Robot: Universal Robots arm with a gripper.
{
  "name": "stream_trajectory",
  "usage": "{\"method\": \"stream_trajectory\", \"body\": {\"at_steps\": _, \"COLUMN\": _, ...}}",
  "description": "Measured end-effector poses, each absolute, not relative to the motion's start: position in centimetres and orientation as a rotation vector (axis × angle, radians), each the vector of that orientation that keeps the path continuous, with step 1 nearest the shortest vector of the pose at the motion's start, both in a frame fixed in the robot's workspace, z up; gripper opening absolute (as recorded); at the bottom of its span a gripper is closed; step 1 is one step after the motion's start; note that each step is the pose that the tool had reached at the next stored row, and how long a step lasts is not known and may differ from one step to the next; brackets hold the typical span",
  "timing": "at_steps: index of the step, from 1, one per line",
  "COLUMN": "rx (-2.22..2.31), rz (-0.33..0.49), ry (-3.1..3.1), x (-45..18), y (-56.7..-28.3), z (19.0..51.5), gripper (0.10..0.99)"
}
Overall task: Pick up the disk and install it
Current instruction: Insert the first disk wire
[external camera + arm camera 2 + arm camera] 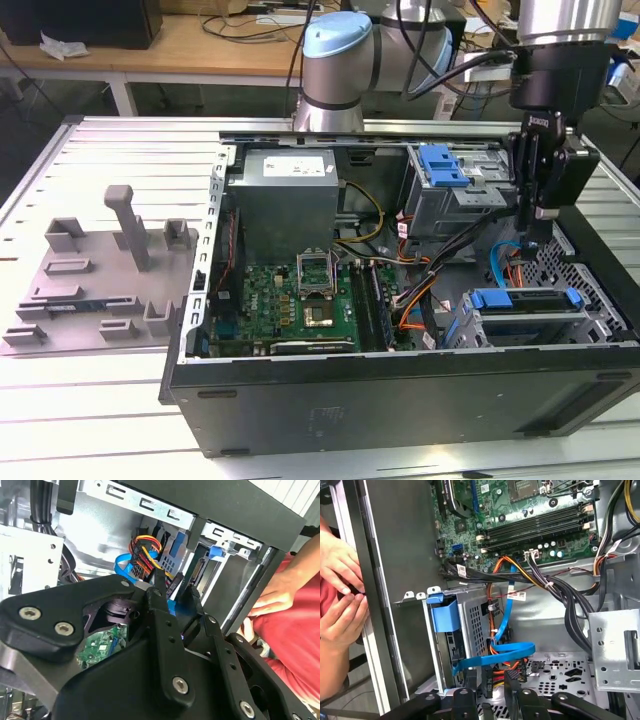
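As framed in the exterior view, note the gripper [533, 238] poised above the cage [470, 328] in the near corner of the case [400, 400], at that view's right. Fingers [162, 610] slightly parted, gripping nothing. Disk [524, 300] lying in that cage, blue bracket [444, 617] at its mouth; install step judged nearly complete, full seating not confirmable. Any further move: calls for a straight path clear of the cables [555, 592] and of a person's hands just beyond the case.
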State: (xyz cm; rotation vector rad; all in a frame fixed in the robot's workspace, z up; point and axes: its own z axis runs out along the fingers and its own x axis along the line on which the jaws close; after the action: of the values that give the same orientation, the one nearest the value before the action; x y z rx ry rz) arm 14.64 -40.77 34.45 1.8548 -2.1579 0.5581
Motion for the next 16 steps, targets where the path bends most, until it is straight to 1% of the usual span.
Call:
{"method": "stream_trajectory", "body": {"at_steps": 4, "rx": 1.853, "rz": 0.562, "ry": -2.155, "x": 14.64, "y": -40.67, "z": 34.02, "gripper": 0.353}}
{"method": "stream_trajectory", "body": {"at_steps": 5, "rx": 1.853, "rz": 0.562, "ry": -2.155, "x": 14.64, "y": -40.64, "z": 33.98, "gripper": 0.337}}
{"method": "stream_trajectory", "body": {"at_steps": 7, "rx": 1.853, "rz": 0.562, "ry": -2.155, "x": 14.64, "y": -40.62, "z": 33.95, "gripper": 0.204}}
{"method": "stream_trajectory", "body": {"at_steps": 8, "rx": 1.853, "rz": 0.562, "ry": -2.155, "x": 14.64, "y": -40.62, "z": 33.92, "gripper": 0.169}}
{"method": "stream_trajectory", "body": {"at_steps": 16, "rx": 1.853, "rz": 0.561, "ry": -2.156, "x": 14.81, "y": -40.64, "z": 33.84, "gripper": 0.169}}
